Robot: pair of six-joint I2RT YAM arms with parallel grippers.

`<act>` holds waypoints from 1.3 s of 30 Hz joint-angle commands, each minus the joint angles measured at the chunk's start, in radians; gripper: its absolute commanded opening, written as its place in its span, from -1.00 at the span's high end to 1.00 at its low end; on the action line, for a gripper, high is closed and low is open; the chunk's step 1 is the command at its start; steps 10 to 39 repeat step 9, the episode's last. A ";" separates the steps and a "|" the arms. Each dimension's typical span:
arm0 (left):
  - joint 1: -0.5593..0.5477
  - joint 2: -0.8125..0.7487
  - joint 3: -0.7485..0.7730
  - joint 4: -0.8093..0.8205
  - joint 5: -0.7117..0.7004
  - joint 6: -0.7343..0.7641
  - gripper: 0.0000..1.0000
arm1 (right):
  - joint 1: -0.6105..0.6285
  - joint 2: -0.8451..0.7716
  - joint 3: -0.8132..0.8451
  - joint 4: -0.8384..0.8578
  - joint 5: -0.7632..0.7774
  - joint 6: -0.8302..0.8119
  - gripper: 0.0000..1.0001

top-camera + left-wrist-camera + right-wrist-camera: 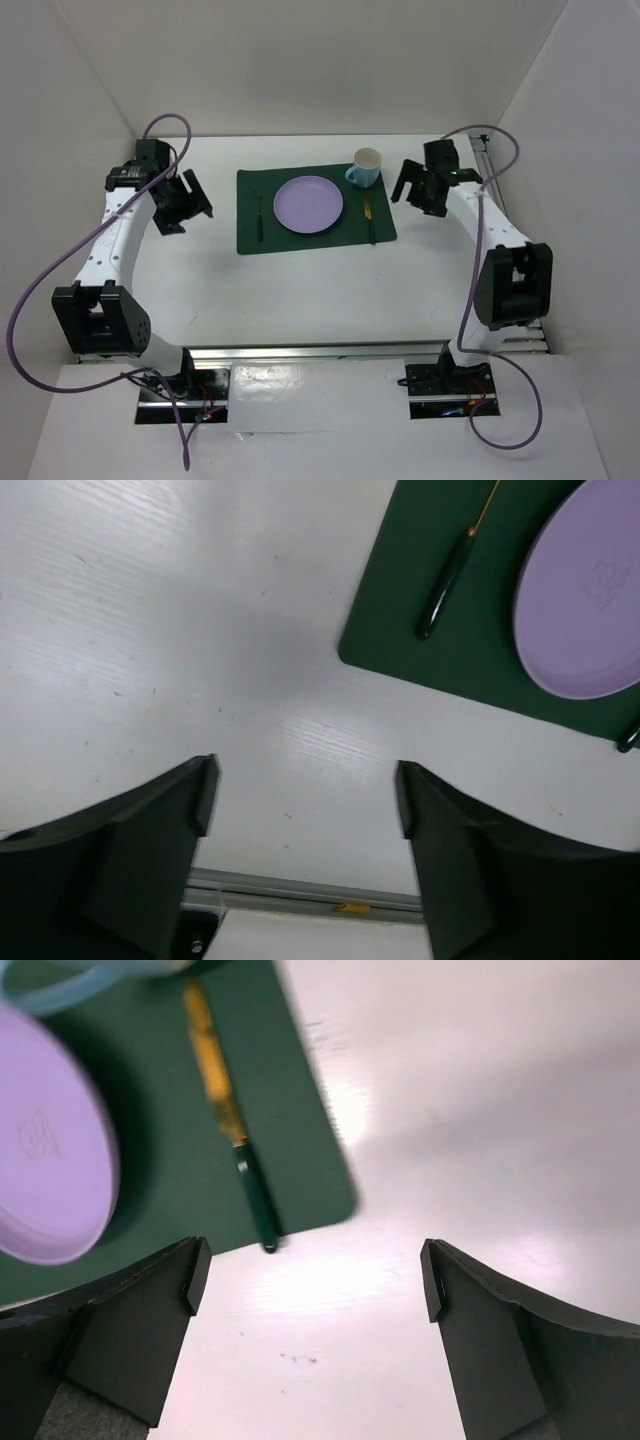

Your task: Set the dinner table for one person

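On the white dinner table (300, 300) lies a dark green placemat (250, 240). A lilac plate (308, 204) sits on its middle. A dark-handled fork (259, 215) lies left of the plate, a gold-bladed knife (369, 218) right of it. A blue-and-cream mug (365, 168) stands at the mat's far right corner. My left gripper (198, 203) is open and empty, left of the mat; its view shows the fork (445, 585) and plate (585, 600). My right gripper (406, 186) is open and empty, right of the mat; its view shows the knife (235, 1135) and plate (45, 1160).
White walls enclose the table on the left, back and right. A metal rail (330, 350) runs along the near edge, also seen in the left wrist view (300, 892). Purple cables (40, 300) loop beside both arms.
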 commanded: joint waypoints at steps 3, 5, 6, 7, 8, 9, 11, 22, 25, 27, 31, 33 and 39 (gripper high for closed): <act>-0.004 -0.003 -0.113 0.067 0.084 0.009 -1.00 | -0.153 -0.163 -0.110 -0.088 0.029 0.120 -1.00; -0.004 -0.014 -0.123 0.067 0.074 0.009 -1.00 | -0.197 -0.209 -0.150 -0.088 0.040 0.131 -1.00; -0.004 -0.014 -0.123 0.076 0.073 0.009 -1.00 | -0.208 -0.222 -0.159 -0.097 0.052 0.131 -1.00; -0.004 -0.014 -0.123 0.076 0.064 0.009 -1.00 | -0.219 -0.231 -0.159 -0.097 0.053 0.131 -1.00; -0.004 -0.023 -0.123 0.076 0.055 0.009 -1.00 | -0.233 -0.240 -0.176 -0.097 0.042 0.117 -1.00; -0.015 -0.023 -0.114 0.076 0.055 0.009 -1.00 | -0.233 -0.249 -0.176 -0.097 0.042 0.117 -1.00; -0.015 -0.023 -0.114 0.076 0.055 0.009 -1.00 | -0.233 -0.249 -0.176 -0.097 0.042 0.117 -1.00; -0.015 -0.023 -0.114 0.076 0.055 0.009 -1.00 | -0.233 -0.249 -0.176 -0.097 0.042 0.117 -1.00; -0.015 -0.023 -0.114 0.076 0.055 0.009 -1.00 | -0.233 -0.249 -0.176 -0.097 0.042 0.117 -1.00; -0.015 -0.023 -0.114 0.076 0.055 0.009 -1.00 | -0.233 -0.249 -0.176 -0.097 0.042 0.117 -1.00; -0.015 -0.023 -0.114 0.076 0.055 0.009 -1.00 | -0.233 -0.249 -0.176 -0.097 0.042 0.117 -1.00; -0.015 -0.023 -0.114 0.076 0.055 0.009 -1.00 | -0.233 -0.249 -0.176 -0.097 0.042 0.117 -1.00; -0.015 -0.023 -0.114 0.076 0.055 0.009 -1.00 | -0.233 -0.249 -0.176 -0.097 0.042 0.117 -1.00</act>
